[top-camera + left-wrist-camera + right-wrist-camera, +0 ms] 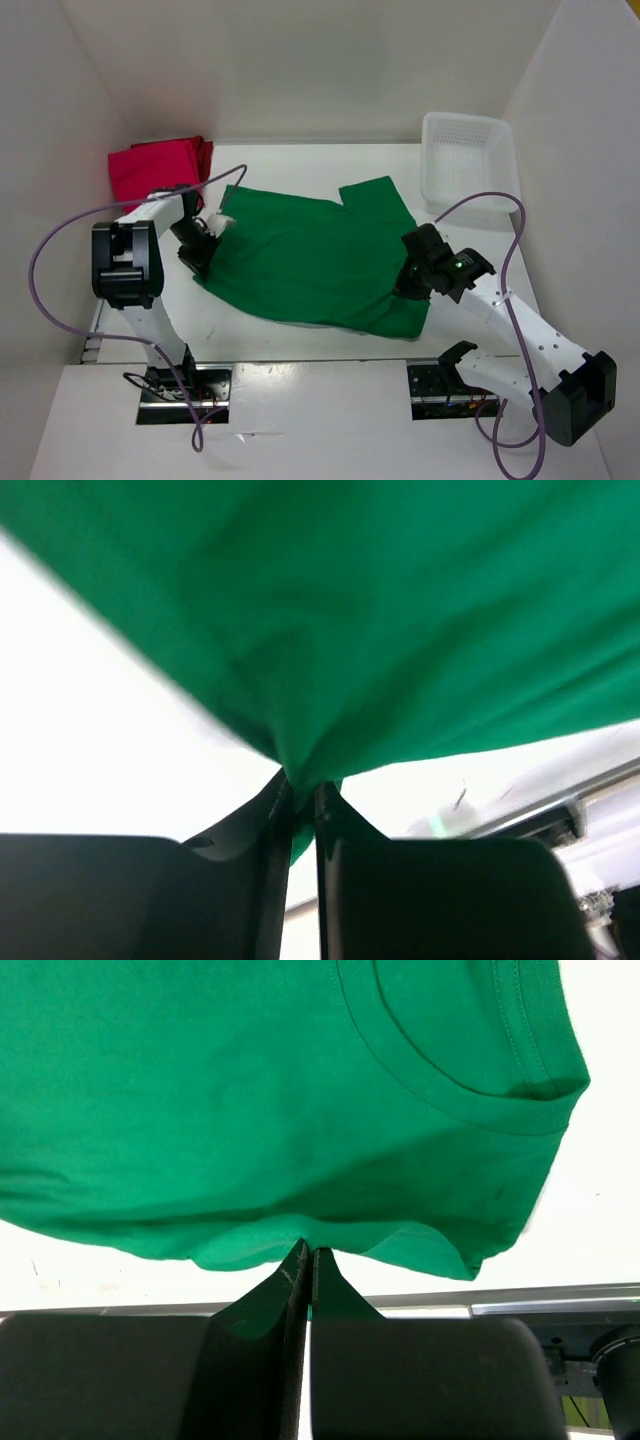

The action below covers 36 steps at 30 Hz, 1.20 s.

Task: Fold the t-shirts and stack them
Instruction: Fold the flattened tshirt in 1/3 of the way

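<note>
A green t-shirt (pixel 310 260) lies spread across the middle of the table, partly lifted at both sides. My left gripper (pixel 205 245) is at its left edge, and in the left wrist view the left gripper (pixel 300 785) has green cloth (pixel 380 630) pinched between its jaws. My right gripper (pixel 408 280) is at the shirt's right edge; in the right wrist view the right gripper (pixel 308 1250) is shut on the shirt's edge, below the neck opening (pixel 450 1070). A crimson t-shirt (pixel 150 170) lies folded at the back left, with dark red cloth (pixel 205 152) showing beside it.
A white perforated basket (pixel 465 155) stands at the back right against the wall. White walls close in the table on the left, back and right. The arms' bases (pixel 185 395) sit at the near edge.
</note>
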Tool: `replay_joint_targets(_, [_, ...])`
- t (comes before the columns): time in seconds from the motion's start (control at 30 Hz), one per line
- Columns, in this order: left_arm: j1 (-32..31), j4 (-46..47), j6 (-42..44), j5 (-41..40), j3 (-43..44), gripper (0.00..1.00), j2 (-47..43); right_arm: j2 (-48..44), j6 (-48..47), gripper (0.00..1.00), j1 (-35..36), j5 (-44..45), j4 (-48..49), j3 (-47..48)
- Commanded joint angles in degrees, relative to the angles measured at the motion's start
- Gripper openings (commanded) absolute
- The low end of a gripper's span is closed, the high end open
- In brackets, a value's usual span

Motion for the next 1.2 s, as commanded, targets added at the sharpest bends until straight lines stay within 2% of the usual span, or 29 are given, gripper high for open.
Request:
replay_joint_targets(0.0, [0.3, -1.8, 0.4, 9.9, 9.6, 0.16, 6.5, -0.4, 0.2, 0.00, 0.5, 0.4, 2.1, 0.7])
replay_joint_targets(0.07, [0.3, -6.1, -0.1, 14.9, 15.0, 0.15, 11.5, -0.4, 0.2, 0.00, 0.5, 0.4, 2.1, 0.7])
replay_joint_targets(0.13, [0.3, -8.7, 0.4, 24.1, 23.0, 0.19, 14.0, -1.0, 0.2, 0.00, 0.5, 0.4, 2.1, 0.2])
replay_joint_targets(0.17, [0.3, -10.5, 0.4, 26.8, 25.4, 0.25, 16.1, -1.0, 0.2, 0.00, 0.5, 0.4, 2.1, 0.2])
replay_joint_targets(0.2, [0.3, -10.5, -0.5, 31.2, 27.6, 0.37, 17.0, -1.0, 0.2, 0.00, 1.0, 0.4, 2.1, 0.2])
replay_joint_targets(0.23, [0.3, -11.0, -1.0, 33.2, 31.2, 0.41, 18.4, -1.0, 0.2, 0.00, 1.0, 0.4, 2.1, 0.2])
replay_joint_targets(0.3, [0.3, -11.0, -1.5, 37.9, 33.7, 0.48, 19.6, -1.0, 0.2, 0.00, 1.0, 0.4, 2.1, 0.2])
replay_joint_targets(0.4, [0.3, -10.5, -2.1, 40.7, 35.2, 0.49, 20.1, -0.4, 0.2, 0.00, 1.0, -0.1, 2.1, 0.2])
replay_joint_targets(0.53, [-1.7, -14.2, 2.4, 41.5, 32.7, 0.51, 18.0, 0.7, 0.2, 0.00, 1.0, -0.1, 2.1, 0.2])
replay_joint_targets(0.67, [-2.6, -16.3, 5.3, 33.7, 26.3, 0.51, 14.2, 1.3, 0.2, 0.00, 1.0, -0.1, 2.1, 0.2])
replay_joint_targets(0.73, [2.0, -11.7, 3.4, 30.6, 21.9, 0.49, 8.4, 1.3, 0.2, 0.00, 1.0, -0.1, 2.1, 0.2])
replay_joint_targets(0.87, [9.4, -3.5, 0.6, 14.4, 9.8, 0.52, -1.4, 1.3, 0.2, 0.00, 1.0, -0.1, 2.1, 0.2])
replay_joint_targets(0.97, [10.0, -1.8, 2.1, 7.4, 0.9, 0.53, -4.1, 1.3, 0.2, 0.00, 1.0, -0.6, 2.1, 0.2])
replay_joint_targets(1.03, [10.0, 1.3, 2.1, 5.3, -4.1, 0.53, -4.1, 1.8, 0.2, 0.00, 1.0, -0.6, 2.1, 0.2])
replay_joint_targets(1.1, [10.0, 4.0, 0.5, 3.9, -4.9, 0.53, -3.5, 1.8, 0.2, 0.00, 1.0, -0.6, 2.1, 0.2])
replay_joint_targets(1.17, [10.6, 5.1, -0.2, 5.8, -4.9, 0.53, -2.1, 1.8, 0.2, 0.00, 1.0, -0.6, 2.1, 0.2])
